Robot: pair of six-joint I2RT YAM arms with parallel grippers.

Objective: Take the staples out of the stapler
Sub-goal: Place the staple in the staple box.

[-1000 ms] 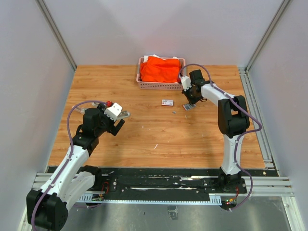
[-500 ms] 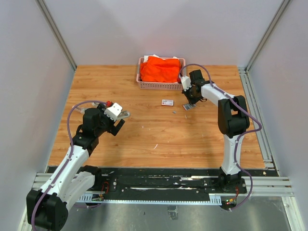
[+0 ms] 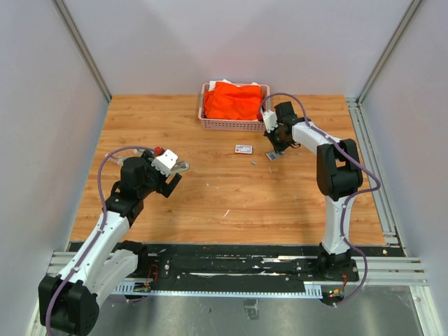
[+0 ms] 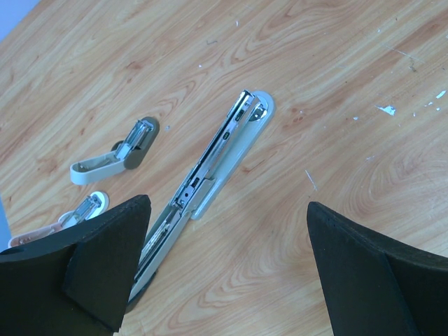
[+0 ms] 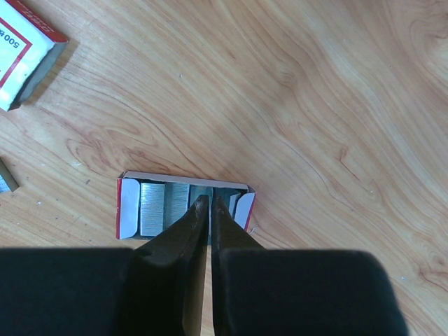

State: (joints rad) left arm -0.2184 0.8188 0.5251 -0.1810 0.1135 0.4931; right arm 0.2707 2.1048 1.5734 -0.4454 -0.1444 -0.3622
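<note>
A long silver stapler [image 4: 210, 168] lies swung open on the wood in the left wrist view, its magazine channel facing up. My left gripper [image 4: 231, 273] is open and empty well above its near end; it also shows in the top view [image 3: 173, 180]. My right gripper [image 5: 210, 201] is nearly closed, its tips down inside a small open red-and-white tray [image 5: 128, 208]. Rows of silvery staples [image 5: 152, 206] lie in the tray. A thin grey strip seems pinched between the tips. In the top view the right gripper [image 3: 276, 150] stands near the basket.
Two small staplers [image 4: 115, 150] [image 4: 70, 213] lie left of the open one. A flat white box with red label [image 5: 21, 49] [image 3: 243, 148] and a loose grey strip [image 5: 7, 176] lie left of the tray. A pink basket [image 3: 234, 126] with orange cloth [image 3: 233, 100] stands at the back.
</note>
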